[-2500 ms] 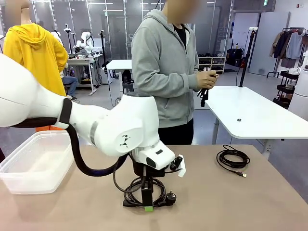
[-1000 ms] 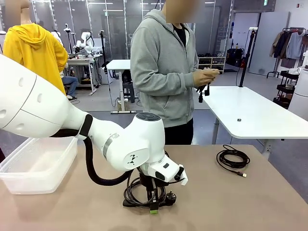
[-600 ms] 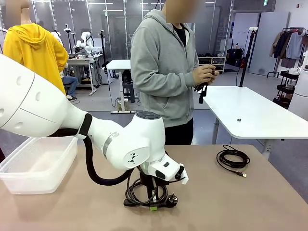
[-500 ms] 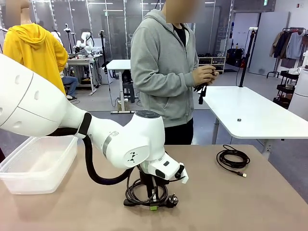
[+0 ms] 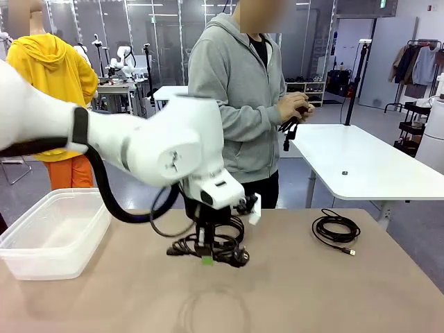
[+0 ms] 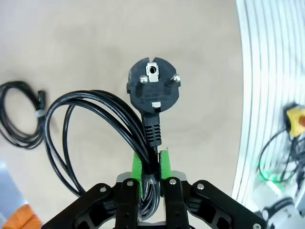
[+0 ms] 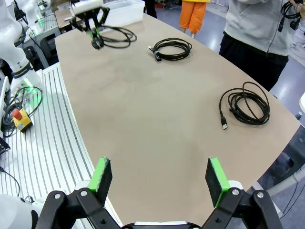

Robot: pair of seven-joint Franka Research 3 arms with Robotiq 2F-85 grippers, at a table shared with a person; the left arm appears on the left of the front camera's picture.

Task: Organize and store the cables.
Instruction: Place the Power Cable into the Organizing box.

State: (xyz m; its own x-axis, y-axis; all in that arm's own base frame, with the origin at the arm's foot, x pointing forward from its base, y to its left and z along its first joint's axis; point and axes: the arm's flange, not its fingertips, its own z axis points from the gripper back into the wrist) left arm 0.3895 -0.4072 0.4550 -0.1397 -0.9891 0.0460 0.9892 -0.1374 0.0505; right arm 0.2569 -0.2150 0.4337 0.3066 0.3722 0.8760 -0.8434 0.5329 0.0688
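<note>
My left gripper (image 5: 206, 259) is shut on a coiled black power cable (image 5: 210, 244) and holds it in the air above the table, its shadow on the tabletop below. In the left wrist view the green pads (image 6: 138, 166) pinch the bundled strands, and the cable's round plug (image 6: 153, 88) points away from them. A second coiled cable (image 6: 19, 117) lies on the table beyond. A third coil with a small connector (image 5: 336, 229) rests at the table's right. My right gripper (image 7: 158, 177) is open over the near table edge, far from the coils (image 7: 245, 102) (image 7: 171, 47).
A clear plastic bin (image 5: 52, 236) stands at the table's left end. The person in a grey hoodie stands at the far side, hands working a black cable (image 5: 290, 128). A white table (image 5: 361, 166) stands behind on the right.
My left gripper has risen off the table with the power cable in it. The person's hands keep handling their cable.
</note>
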